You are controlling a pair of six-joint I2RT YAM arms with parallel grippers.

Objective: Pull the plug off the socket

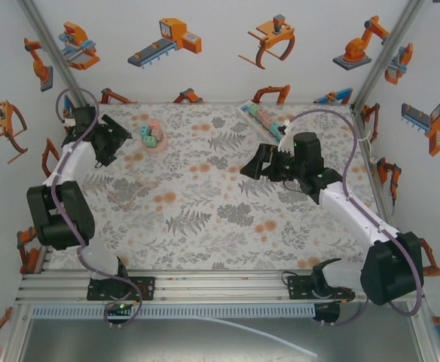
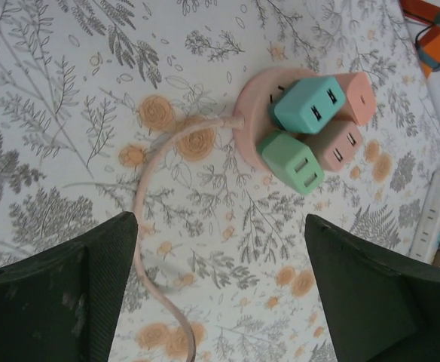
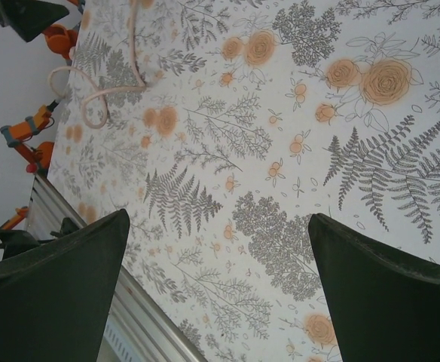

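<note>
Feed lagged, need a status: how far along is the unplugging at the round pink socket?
Done: nothing; all four plugs sit in the round pink socket. In hand: the left gripper hangs open short of it; the right gripper is open over bare cloth. Left: grasp a plug and pull it off.

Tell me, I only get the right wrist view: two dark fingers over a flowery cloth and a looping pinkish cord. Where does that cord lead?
Observer: It seems to run to a round pink socket holding four plugs: teal, green and two pink.
Operator: Is anything gripping it?
Observer: No. The left gripper hovers open, short of the socket, touching nothing.
Operator: Anything else around?
Observer: A white power strip lies at the far edge, beyond the right gripper.
</note>
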